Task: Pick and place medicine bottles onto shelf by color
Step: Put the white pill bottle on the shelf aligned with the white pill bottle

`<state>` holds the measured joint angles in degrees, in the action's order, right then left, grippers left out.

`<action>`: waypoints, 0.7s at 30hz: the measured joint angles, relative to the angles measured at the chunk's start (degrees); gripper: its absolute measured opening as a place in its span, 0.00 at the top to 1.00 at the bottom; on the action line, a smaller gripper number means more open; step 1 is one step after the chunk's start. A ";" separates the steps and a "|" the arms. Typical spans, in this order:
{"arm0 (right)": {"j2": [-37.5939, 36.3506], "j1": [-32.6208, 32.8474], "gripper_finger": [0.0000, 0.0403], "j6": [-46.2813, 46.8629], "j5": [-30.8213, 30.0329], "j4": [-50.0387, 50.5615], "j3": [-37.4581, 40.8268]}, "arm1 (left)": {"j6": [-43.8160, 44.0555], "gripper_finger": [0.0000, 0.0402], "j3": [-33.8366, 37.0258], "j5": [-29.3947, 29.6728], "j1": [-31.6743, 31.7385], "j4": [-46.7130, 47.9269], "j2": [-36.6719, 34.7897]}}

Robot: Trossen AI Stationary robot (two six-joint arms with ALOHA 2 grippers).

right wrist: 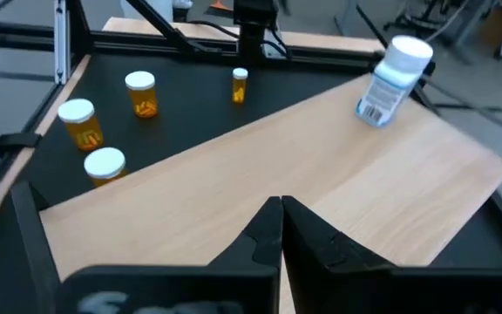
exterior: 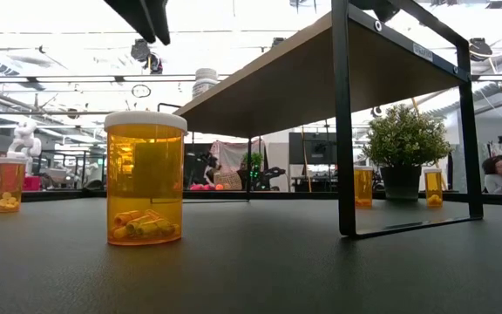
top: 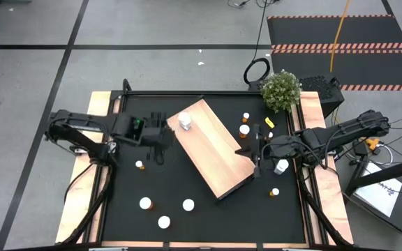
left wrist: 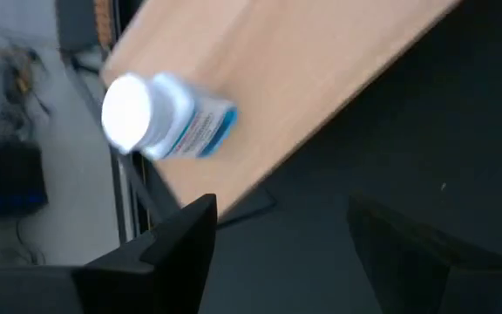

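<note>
Medicine bottles are seen scattered over the black tabletop (top: 187, 181), and only one white bottle (top: 185, 121) is found on the shelf (top: 211, 150), standing near its far corner. That bottle is shown with a white cap and a blue-and-white label in the left wrist view (left wrist: 164, 122) and in the right wrist view (right wrist: 390, 80). The shelf is set diagonally across the table, a light-wood board raised on a black frame, as the low view (exterior: 321, 70) makes plain. Three white-capped bottles (top: 164, 222) are grouped near the front edge on the left side, and a small orange one (top: 139, 165) is placed just left of the shelf. Further orange bottles (top: 244, 130) are found beyond the shelf on the right side, near a potted plant (top: 281, 89). A large orange bottle (exterior: 145, 179) holding pills is seen close up in the low view.

The left gripper (top: 160, 136) is held just left of the shelf's far corner, its fingers (left wrist: 177, 240) parted with nothing between them. The right gripper (top: 246, 151) is placed at the shelf's right edge, its fingers (right wrist: 264, 235) pressed together with nothing held.
</note>
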<state>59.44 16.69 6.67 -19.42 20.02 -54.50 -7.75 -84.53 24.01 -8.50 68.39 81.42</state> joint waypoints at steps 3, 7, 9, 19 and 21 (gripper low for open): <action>0.02 0.00 1.00 2.97 -0.04 0.10 0.00 | 1.74 0.36 6.44 4.34 -2.58 -6.28 -2.33; -0.21 0.26 1.00 7.38 -1.73 1.56 -0.02 | 6.74 0.36 12.75 8.04 -6.58 -15.30 -5.16; -1.13 0.68 1.00 11.05 -2.81 5.44 0.00 | 8.72 0.36 15.41 8.19 -9.10 -20.70 -6.02; -6.50 1.80 0.96 37.22 -6.36 27.28 -0.04 | 11.57 0.36 27.43 14.41 -19.24 -41.74 -6.04; -6.53 1.81 0.95 41.29 -6.17 31.21 -0.04 | 12.26 0.36 29.40 15.06 -20.05 -46.04 -6.05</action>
<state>52.91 18.50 47.97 -25.59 51.23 -54.54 4.51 -55.13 39.08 -28.55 22.35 75.36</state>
